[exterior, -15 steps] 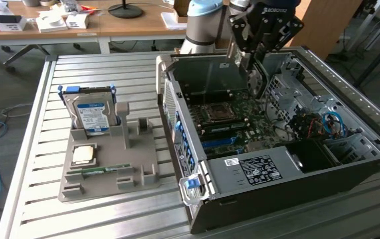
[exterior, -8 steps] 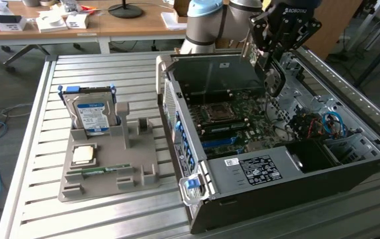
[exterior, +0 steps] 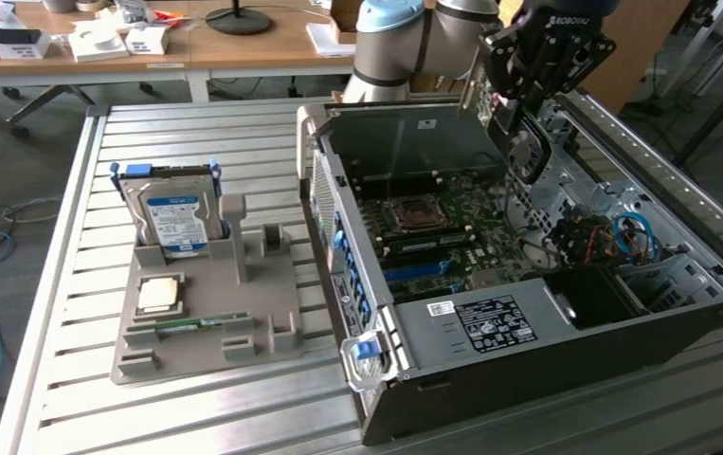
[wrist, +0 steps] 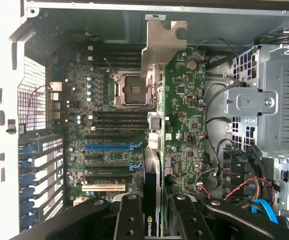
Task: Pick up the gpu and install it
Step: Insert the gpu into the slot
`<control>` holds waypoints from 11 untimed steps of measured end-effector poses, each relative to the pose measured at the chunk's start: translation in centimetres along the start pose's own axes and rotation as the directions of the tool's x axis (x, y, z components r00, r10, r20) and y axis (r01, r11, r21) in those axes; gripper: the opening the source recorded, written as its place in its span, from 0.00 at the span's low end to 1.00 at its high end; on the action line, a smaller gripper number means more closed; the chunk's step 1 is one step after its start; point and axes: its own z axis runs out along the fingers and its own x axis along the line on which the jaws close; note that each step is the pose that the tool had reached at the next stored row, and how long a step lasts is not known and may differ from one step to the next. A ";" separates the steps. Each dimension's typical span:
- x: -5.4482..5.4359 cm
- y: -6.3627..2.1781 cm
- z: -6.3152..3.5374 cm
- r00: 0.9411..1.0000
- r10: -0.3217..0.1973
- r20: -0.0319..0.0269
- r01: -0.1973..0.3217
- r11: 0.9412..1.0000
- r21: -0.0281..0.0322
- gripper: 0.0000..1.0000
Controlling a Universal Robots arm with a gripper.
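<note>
Above the open computer case, at the exterior view's far right, the gripper is clenched on the gpu, which hangs on edge below it, clear of the boards inside. Wrist view: the gripper has one black finger on each face of the gpu. The card is seen edge-on, its silver bracket at one end, away from the fingers. Beneath it lies the motherboard, with the bare CPU socket and the blue expansion slots off to one side of the card's line. So the gpu is in the air over the board, not seated. On the slatted worktop at the exterior view's left, a grey fixture carries the hard drive and the memory stick, well apart from the work. Risks as judged from here: the card edge does not appear lined up over a slot, so a descent on this line would press it onto board components instead. A tilted entry could jam or bend the contact edge. The bracket could catch on the case's rear wall if its end leads. The grasp sits near the middle of the card, so any contact at the bracket end could lever the card and make it twist or slip. Loose cables near the drive bays could snag the arm.
</note>
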 end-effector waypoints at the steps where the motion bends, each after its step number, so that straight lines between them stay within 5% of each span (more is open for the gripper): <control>1: 0.0 0.00 0.00 1.000 0.000 0.000 0.000 1.000 0.000 0.26; 11: 0.0 0.00 0.00 1.000 0.000 0.000 0.000 1.000 0.000 0.26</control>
